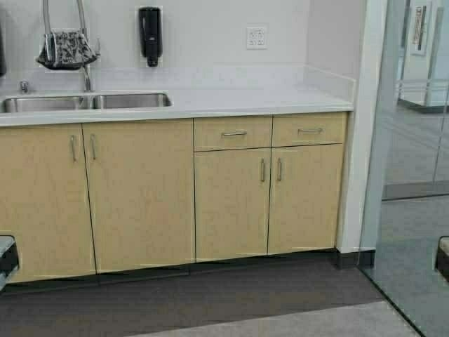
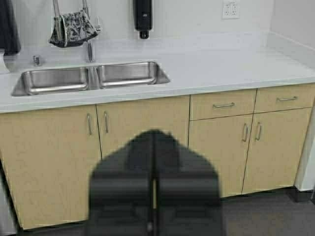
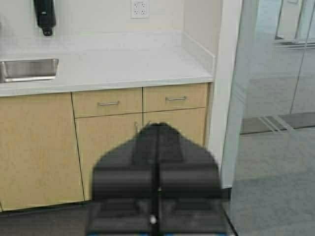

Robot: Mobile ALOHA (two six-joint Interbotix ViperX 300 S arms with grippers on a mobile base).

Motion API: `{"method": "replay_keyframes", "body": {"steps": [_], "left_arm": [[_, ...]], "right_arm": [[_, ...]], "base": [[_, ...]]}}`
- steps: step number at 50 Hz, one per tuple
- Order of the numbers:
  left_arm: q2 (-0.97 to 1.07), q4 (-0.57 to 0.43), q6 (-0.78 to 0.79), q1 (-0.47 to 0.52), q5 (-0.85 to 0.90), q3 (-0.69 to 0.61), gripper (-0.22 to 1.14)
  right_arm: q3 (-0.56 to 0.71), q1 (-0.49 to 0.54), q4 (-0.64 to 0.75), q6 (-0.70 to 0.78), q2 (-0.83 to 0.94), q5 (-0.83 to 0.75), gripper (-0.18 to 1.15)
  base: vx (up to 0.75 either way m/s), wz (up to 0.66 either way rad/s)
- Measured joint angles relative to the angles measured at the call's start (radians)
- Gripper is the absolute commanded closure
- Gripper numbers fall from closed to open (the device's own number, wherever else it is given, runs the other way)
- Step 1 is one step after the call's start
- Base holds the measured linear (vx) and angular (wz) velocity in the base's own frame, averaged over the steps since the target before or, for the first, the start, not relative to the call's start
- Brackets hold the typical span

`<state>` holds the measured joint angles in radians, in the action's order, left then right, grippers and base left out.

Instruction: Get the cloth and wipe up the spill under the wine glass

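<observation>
The cloth (image 1: 66, 49), a black and grey floral print fabric, hangs over the faucet above the sink at the far left of the counter; it also shows in the left wrist view (image 2: 73, 28). No wine glass or spill is in view. My left gripper (image 2: 153, 142) is shut and empty, held low in front of the cabinet doors, far from the cloth. My right gripper (image 3: 157, 135) is shut and empty, held low facing the right-hand cabinets. In the high view only the arms' edges show at the lower left (image 1: 7, 256) and lower right (image 1: 442, 256).
A double steel sink (image 1: 84, 102) sits in the white counter (image 1: 238, 98). A black soap dispenser (image 1: 150, 34) and a wall outlet (image 1: 256, 36) are on the back wall. Tan cabinets (image 1: 231, 203) stand below. A glass partition (image 1: 414, 175) is on the right.
</observation>
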<state>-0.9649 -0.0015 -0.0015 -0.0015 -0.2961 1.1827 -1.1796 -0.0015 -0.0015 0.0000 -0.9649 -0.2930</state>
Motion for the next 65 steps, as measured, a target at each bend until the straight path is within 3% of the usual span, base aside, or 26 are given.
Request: {"method": "replay_keyframes", "body": {"steps": [6,36,65], "left_arm": [[-0.054,0.000,-0.017,0.000,0.025,0.020,0.88],[-0.029,0.005,-0.029,0.000,0.052,0.012,0.89],[-0.025,0.006,-0.032,0.000,0.052,0.009,0.89]], "right_arm": [[-0.012,0.003,0.002,0.015,-0.006,0.002,0.91],[-0.017,-0.011,-0.002,0.012,-0.017,0.021,0.91],[-0.009,-0.031,-0.002,0.028,-0.046,0.021,0.91]], "base": [[0.00,0.00],[0.03,0.01],[0.25,-0.01]]}}
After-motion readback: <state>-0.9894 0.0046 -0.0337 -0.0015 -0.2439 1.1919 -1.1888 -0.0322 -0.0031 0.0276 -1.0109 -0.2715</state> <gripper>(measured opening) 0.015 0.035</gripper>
